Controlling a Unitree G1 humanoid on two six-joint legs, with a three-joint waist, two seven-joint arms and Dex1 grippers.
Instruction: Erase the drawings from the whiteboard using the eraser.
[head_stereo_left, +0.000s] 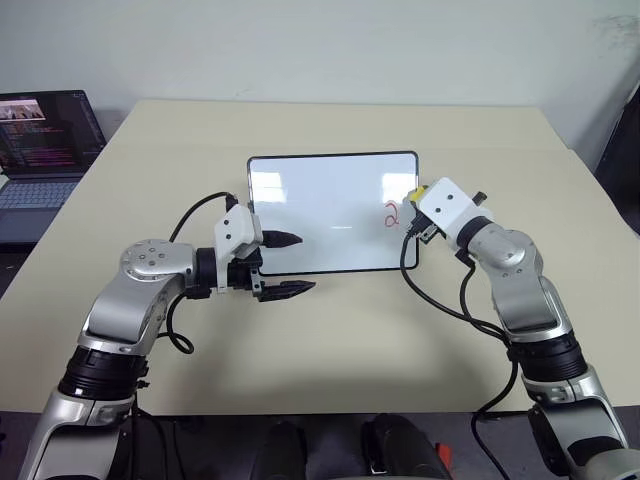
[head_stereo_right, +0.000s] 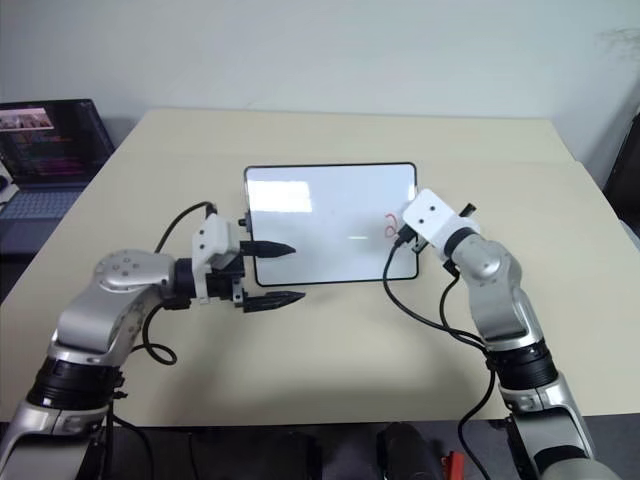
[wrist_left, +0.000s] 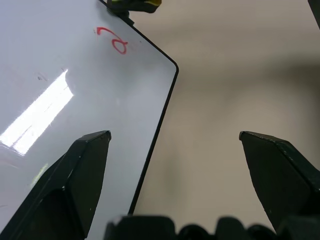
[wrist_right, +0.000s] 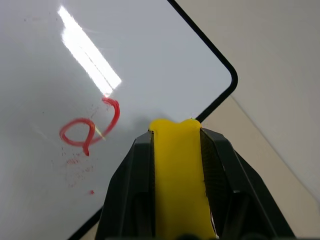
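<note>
From the head camera, the whiteboard (head_stereo_left: 333, 212) lies flat in the middle of the table (head_stereo_left: 330, 350). One red drawing (head_stereo_left: 392, 214) is near its right edge. The left gripper (head_stereo_left: 288, 265) is spread wide at the board's lower left corner.

In the right wrist view, the right gripper (wrist_right: 175, 137) pinches the yellow eraser (wrist_right: 178, 175), just beside the drawing.
</note>
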